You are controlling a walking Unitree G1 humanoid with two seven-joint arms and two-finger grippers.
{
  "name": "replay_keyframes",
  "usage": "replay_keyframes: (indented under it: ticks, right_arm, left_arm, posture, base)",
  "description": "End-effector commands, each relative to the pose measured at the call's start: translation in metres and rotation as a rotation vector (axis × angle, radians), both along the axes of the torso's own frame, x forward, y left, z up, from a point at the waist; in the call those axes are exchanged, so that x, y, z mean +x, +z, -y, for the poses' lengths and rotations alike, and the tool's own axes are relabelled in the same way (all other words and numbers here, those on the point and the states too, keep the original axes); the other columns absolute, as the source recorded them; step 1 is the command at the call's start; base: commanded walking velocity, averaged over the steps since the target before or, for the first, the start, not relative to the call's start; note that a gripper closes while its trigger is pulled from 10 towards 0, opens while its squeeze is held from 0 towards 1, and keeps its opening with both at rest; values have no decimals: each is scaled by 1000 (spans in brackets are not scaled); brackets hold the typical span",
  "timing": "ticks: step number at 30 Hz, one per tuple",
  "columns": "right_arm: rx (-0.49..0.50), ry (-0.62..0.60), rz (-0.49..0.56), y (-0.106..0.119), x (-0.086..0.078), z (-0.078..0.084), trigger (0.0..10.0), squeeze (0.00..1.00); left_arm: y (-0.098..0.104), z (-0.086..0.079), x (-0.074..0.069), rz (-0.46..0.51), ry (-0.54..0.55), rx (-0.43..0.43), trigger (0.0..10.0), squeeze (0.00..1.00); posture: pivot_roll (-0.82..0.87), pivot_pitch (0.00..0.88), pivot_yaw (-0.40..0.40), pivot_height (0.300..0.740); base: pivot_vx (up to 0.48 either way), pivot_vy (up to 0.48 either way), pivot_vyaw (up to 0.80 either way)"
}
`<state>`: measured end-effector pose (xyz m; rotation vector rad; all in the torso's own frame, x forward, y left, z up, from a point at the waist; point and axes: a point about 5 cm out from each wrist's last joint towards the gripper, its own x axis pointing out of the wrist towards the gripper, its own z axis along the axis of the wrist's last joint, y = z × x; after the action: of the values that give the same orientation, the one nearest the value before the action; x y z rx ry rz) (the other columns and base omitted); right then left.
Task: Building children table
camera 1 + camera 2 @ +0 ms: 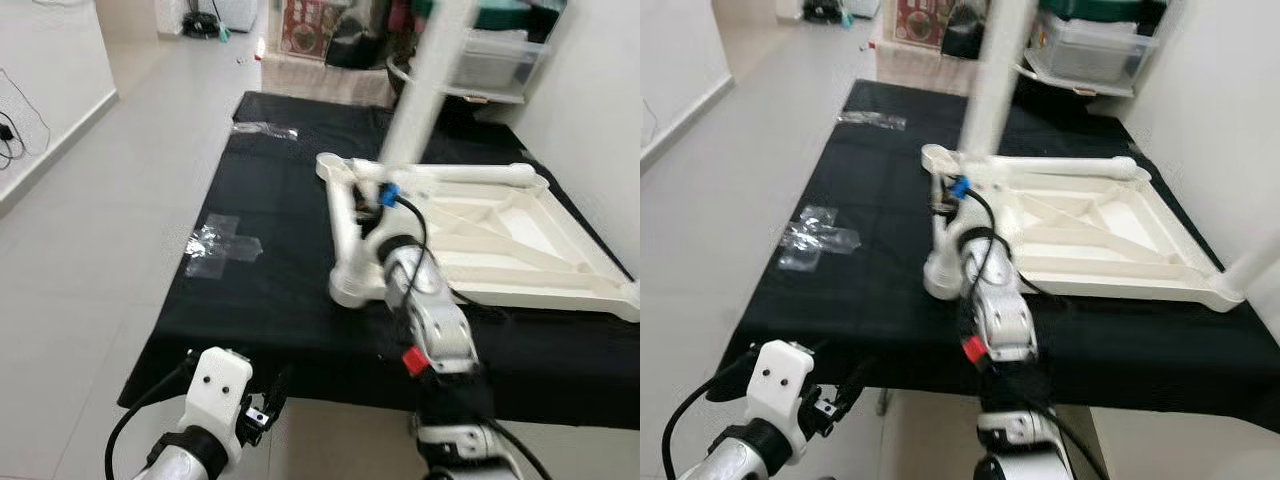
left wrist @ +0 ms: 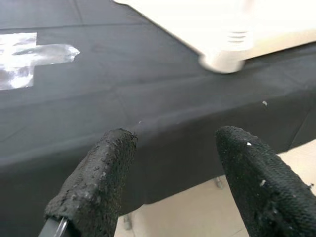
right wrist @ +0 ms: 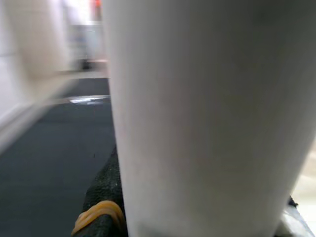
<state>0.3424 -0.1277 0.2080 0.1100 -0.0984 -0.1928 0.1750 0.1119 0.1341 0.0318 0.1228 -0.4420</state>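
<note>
Hovering low off the near edge of the black-draped tabletop point(image 1: 290, 300), left gripper point(image 2: 175, 163) with fingers spread apart, clamped on nothing. Lying further in on the cloth, a patch of clear tape point(image 1: 222, 243). Resting upside down to the right, white children's table frame point(image 1: 500, 240). Clamped at its near-left corner, right gripper point(image 1: 375, 200) closed around an upright white table leg point(image 1: 430, 80).

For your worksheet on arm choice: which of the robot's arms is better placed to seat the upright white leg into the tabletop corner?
Right. Its gripper already grips the leg at the tabletop corner; the left gripper hangs open below the cloth edge.
</note>
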Motion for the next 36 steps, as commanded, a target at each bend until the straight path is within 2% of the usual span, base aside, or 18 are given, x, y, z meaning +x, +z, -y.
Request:
replay_keyframes:
  ticks: [1, 2, 3, 4, 6, 7, 8, 13, 14, 15, 18, 20, 21, 22, 26, 30, 35, 36]
  right_arm:
    - [96, -62, -109, -26, -11, -18, 0, 0]
    - [109, -52, -110, -25, -11, -25, 0, 0]
    - [133, -33, -95, -24, -11, -31, 2745, 0]
    - [152, -6, -77, -21, -10, -36, 10000, 0]
    - [187, 43, -45, -18, -9, -40, 10000, 0]
    - [210, 75, -24, -16, -9, -43, 10000, 1000]
    - [196, 119, 14, -12, -7, -43, 10000, 1000]
    - [148, 140, 50, -7, -4, -38, 10000, 1000]
    - [106, 171, 80, -2, 2, -29, 10000, 0]
    - [67, 307, 92, 1, 12, -17, 10000, 0]
    - [67, 307, 92, 1, 12, -17, 10000, 0]
    - [93, 443, 118, 6, 22, -2, 10000, 0]
    - [93, 443, 118, 6, 22, -2, 10000, 0]
    - [74, 501, 121, 8, 26, 3, 10000, 0]
    - [13, 556, 117, 11, 34, 11, 10000, 0]
    - [-7, 579, 129, 17, 41, 10, 10000, 0]
    - [-1, 777, 145, 23, 47, -14, 10000, 0]
    - [-1, 777, 145, 23, 47, -14, 10000, 0]
  left_arm:
    - [-5, 1, -1, -18, -4, 0, 10000, 0]
    - [-5, 1, -1, -19, -4, 0, 10000, 0]
    - [-5, 2, -1, -19, -4, -1, 10000, 0]
    - [-4, 2, -1, -19, -4, -2, 10000, 0]
    - [-4, 2, -1, -19, -4, -3, 10000, 0]
    - [-4, 2, -1, -18, -4, -4, 10000, 0]
    - [-4, 2, -1, -20, -4, -7, 10000, 0]
    - [-4, 3, -1, -21, -6, -9, 10000, 0]
    - [-4, 3, -1, -21, -9, -9, 10000, 0]
    - [-4, 4, -1, -20, -12, -11, 10000, 0]
    - [-4, 4, -1, -20, -12, -11, 10000, 0]
    - [-4, 4, 0, -20, -13, -14, 10000, 0]
    - [-4, 4, 0, -20, -13, -14, 10000, 0]
    - [-4, 5, 0, -20, -14, -14, 10000, 0]
    - [-3, 5, 0, -18, -13, -13, 10000, 0]
    - [-3, 5, 0, -17, -11, -10, 10000, 0]
    - [-2, 5, 0, -16, -11, -11, 10000, 0]
    - [-2, 5, 0, -16, -11, -11, 10000, 0]
  posture:
    - [141, 81, -120, 740]
    - [140, 83, -120, 740]
    - [141, 86, -121, 740]
    - [141, 86, -121, 740]
    - [139, 90, -122, 740]
    - [139, 90, -122, 740]
    - [131, 93, -122, 740]
    - [132, 91, -125, 740]
    - [131, 95, -124, 740]
    - [130, 93, -126, 740]
    - [130, 93, -126, 740]
    - [126, 95, -127, 740]
    - [126, 95, -127, 740]
    - [125, 94, -127, 740]
    - [132, 96, -131, 740]
    - [138, 100, -133, 740]
    - [139, 113, -134, 740]
    - [139, 113, -134, 740]
  base:
    - [0, 0, 0]
    - [0, 0, 0]
    - [0, 0, 0]
    - [0, 0, 0]
    - [0, 0, 0]
    - [0, 0, 0]
    - [0, 0, 0]
    - [0, 0, 0]
    - [0, 0, 0]
    - [0, 0, 0]
    - [0, 0, 0]
    - [0, 0, 0]
    - [0, 0, 0]
    - [0, 0, 0]
    - [0, 0, 0]
    - [0, 0, 0]
    - [0, 0, 0]
    - [0, 0, 0]
